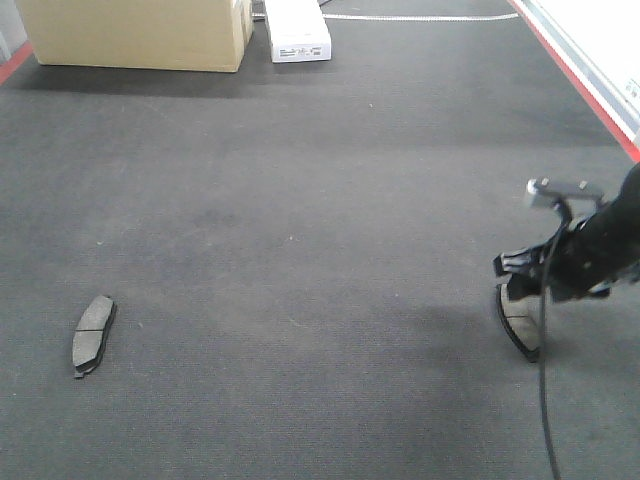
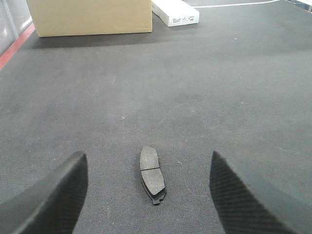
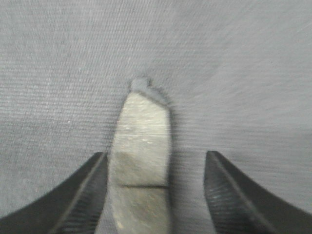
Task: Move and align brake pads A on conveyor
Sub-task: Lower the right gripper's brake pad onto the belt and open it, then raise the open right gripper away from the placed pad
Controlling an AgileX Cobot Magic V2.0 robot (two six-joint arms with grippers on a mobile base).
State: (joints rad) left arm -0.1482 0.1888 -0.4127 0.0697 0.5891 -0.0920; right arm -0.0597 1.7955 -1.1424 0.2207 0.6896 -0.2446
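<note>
Two brake pads A on the conveyor (image 1: 300, 200): grey-brown grooved faces, black backing. Near pad (image 2: 152, 174) lies flat, untouched, below the left fingers (image 2: 53, 195), spread wide. Far pad (image 3: 141, 146) sits between the part-open right fingers (image 3: 234, 195), seemingly touching one; blurred.

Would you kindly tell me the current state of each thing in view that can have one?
Dark charcoal felt-like conveyor belt: running or stopped, cannot tell.
Grey-brown curved brake pad at the left: lying flat on the belt, friction face up.
Grey-brown brake pad at the right: straddled but not clamped.
Left hand: open, holding nothing.
Right hand: open, straddling the right pad.
</note>
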